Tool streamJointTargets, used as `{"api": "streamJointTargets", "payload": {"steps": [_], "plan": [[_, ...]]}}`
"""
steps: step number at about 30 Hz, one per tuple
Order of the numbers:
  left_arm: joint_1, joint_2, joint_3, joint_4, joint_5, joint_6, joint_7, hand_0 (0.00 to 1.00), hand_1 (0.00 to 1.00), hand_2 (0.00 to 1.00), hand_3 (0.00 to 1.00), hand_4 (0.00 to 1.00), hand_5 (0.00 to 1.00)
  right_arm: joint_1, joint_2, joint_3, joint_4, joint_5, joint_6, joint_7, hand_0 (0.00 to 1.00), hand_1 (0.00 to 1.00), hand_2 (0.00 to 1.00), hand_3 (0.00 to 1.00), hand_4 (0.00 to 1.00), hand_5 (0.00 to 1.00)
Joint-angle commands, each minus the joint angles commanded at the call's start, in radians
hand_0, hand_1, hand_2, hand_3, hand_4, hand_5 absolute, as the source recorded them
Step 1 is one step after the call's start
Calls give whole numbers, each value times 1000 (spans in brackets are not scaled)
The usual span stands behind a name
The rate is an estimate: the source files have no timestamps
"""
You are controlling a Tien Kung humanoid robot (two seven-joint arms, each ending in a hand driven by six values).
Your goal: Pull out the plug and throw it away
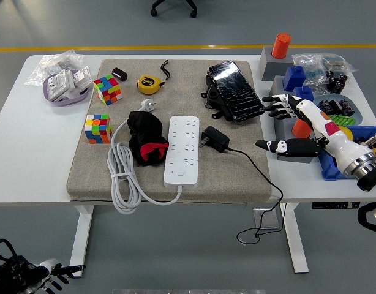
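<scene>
- The plug [212, 138], a black adapter, lies unplugged just right of the white strip [182, 150] on the grey mat [176, 128]; its cord [258, 177] trails right and drops over the near edge of the table [29, 153].
- The right hand [292, 125] hovers right of the mat, near the plug but not touching it, fingers spread and empty.
- The left hand [50, 272] is low at the bottom-left corner, off the table; whether it is spread or curled cannot be told.
- Risk: the cord may snag the mat edge or a finger.
- Risk: the black case [234, 92] lies close by; a wide reach may nudge it.
</scene>
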Motion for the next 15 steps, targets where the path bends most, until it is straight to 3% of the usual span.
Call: {"api": "streamJointTargets", "payload": {"steps": [6,10,15], "plan": [[-10,11,23,11,-61,36,-34,528,663,694,645,786,775,4,-14,-10,3,11,-1,1,709,692,706,803,998,270],[-1,-1,-7,7,13,1,12,533,664,692,657,829,744,4,-19,0,3,10,-1,1,708,691,706,802,998,272],[23,-21,-9,-2,33,-8,23,532,664,691,654,819,729,3,1,15,3,2,-7,3,702,691,705,800,998,274]]}}
